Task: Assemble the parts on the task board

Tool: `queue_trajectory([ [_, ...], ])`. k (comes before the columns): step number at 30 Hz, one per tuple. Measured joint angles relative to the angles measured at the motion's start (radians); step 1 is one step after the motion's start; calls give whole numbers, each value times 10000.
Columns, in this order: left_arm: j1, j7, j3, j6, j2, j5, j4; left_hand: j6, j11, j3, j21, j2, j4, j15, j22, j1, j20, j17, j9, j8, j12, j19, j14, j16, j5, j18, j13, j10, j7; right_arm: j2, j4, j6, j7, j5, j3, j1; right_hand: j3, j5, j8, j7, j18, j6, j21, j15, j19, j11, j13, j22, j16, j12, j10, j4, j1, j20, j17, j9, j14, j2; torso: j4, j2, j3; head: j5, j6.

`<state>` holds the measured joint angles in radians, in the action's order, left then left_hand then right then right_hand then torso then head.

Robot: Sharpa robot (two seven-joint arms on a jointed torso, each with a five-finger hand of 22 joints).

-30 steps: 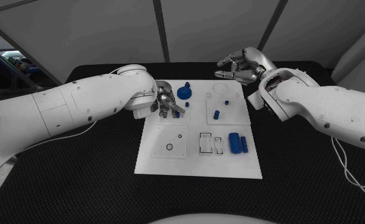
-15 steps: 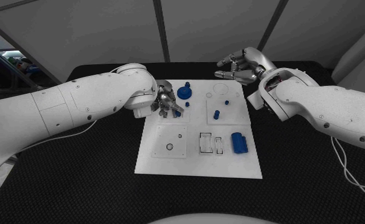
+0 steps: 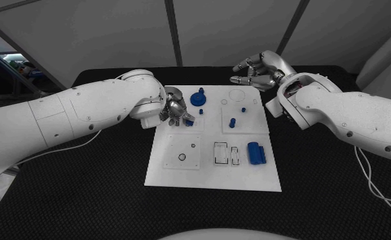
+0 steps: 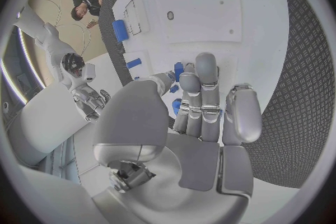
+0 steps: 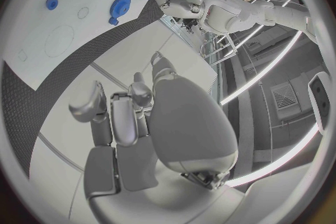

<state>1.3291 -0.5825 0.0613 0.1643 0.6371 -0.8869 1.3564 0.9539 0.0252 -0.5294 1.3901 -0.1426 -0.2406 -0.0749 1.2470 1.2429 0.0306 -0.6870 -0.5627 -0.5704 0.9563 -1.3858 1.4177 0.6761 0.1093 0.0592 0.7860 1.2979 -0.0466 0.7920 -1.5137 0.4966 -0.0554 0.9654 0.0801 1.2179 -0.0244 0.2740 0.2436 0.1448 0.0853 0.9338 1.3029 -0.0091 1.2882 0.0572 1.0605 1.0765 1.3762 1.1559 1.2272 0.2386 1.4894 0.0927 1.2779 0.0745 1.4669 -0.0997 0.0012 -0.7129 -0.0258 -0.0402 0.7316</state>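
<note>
Two hands are at the far end of the white board, but only one is at work. The left hand hangs over the board's far left corner with its fingers curled down around a small blue piece, which the left wrist view shows between the fingertips; it looks pinched there, right above the board's surface. Just beside it stands a blue gear, with several small blue pegs in the middle of the board and a blue block lying near the right edge of the near half. The right hand sits beyond the board's far edge, over the black table, fingers loosely curled and holding nothing. The step in hand seems to be taking the small piece out of its socket at that corner. The next move likely calls for a straight upward lift with the piece kept gripped, without tipping it or brushing the gear.
</note>
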Motion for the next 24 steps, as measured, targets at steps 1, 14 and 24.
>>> queue_trajectory([
  [1, 0, 6, 0, -31, 39, 26, 34, 0, 17, -148, 0, -29, 94, 0, 27, -104, 0, 0, -41, -33, 0, 0, 1, 0, 69, 0, 0, 18, 0, -1, 3, -2, 0, 0, 0, 0, 0, 0, 0, 0, 0, 0, 0, 0, 0, 0, 0, 0, 0, 0, 0, 0, 0, 0, 0, 0, 0, 0, 2, 0, 0, -4, 0],
  [14, -11, 86, 4, -779, 410, 196, 434, 43, 72, -669, 121, -443, 453, -35, 350, -565, 0, -72, -318, -285, -49, -151, 69, 1, 591, 0, -176, 214, 38, -18, 24, -19, 0, 0, 0, -1, 0, 41, 0, 0, 0, 0, 0, 0, 0, 0, 1, 1, 0, 0, 0, 0, 0, 0, 0, 1, 0, 0, 7, 0, -1, -71, 1],
  [24, -62, 99, 14, -1246, 442, -70, 566, 220, 109, -910, 257, -650, 694, -102, 611, -856, -81, -117, -411, -426, -138, -304, 67, 1, 1461, -1, -297, 431, 146, -22, 32, -29, 1, 0, 0, -1, 0, 41, 0, 0, 1, 0, 0, 0, 0, 0, 1, 2, 0, 0, 0, 0, 0, 0, 0, 1, 0, 0, -9, -4, -7, -105, 18],
])
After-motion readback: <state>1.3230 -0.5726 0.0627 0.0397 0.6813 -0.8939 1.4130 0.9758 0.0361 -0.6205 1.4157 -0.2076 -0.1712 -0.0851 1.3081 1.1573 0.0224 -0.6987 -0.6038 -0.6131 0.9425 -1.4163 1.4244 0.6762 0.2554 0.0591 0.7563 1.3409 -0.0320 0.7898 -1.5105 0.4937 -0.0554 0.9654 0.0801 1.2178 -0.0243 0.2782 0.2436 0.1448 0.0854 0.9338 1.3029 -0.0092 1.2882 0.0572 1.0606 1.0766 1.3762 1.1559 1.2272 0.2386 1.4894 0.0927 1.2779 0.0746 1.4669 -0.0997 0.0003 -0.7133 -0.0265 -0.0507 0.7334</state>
